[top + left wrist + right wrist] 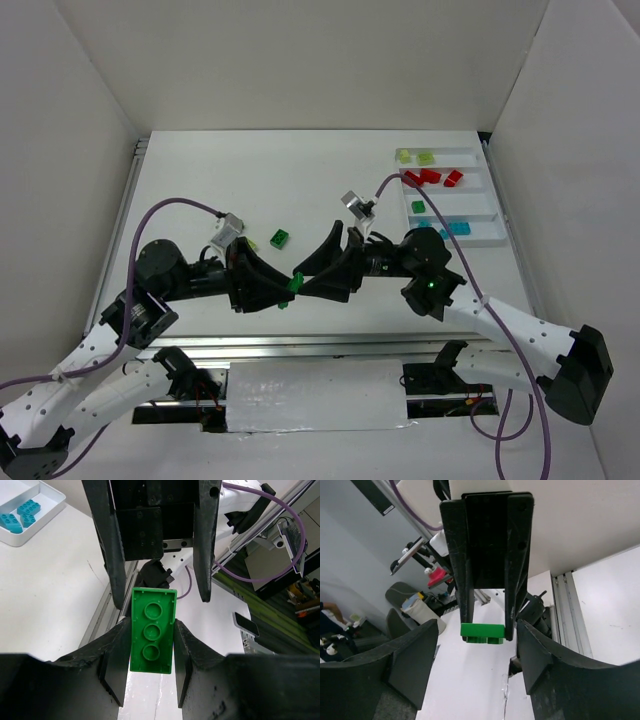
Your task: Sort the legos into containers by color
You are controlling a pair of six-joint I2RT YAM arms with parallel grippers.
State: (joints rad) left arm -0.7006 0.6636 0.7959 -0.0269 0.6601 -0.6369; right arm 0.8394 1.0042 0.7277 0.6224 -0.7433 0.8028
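Green lego lengthwise in left claw

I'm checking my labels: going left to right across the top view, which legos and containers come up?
loose green lego on the table → held green lego → white tray

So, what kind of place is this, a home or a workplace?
Most likely a robotics lab. Plain white walls box in the table, the left arm and right arm are mounted at its near edge, and the right wrist view shows what look like office chairs and clutter beyond.
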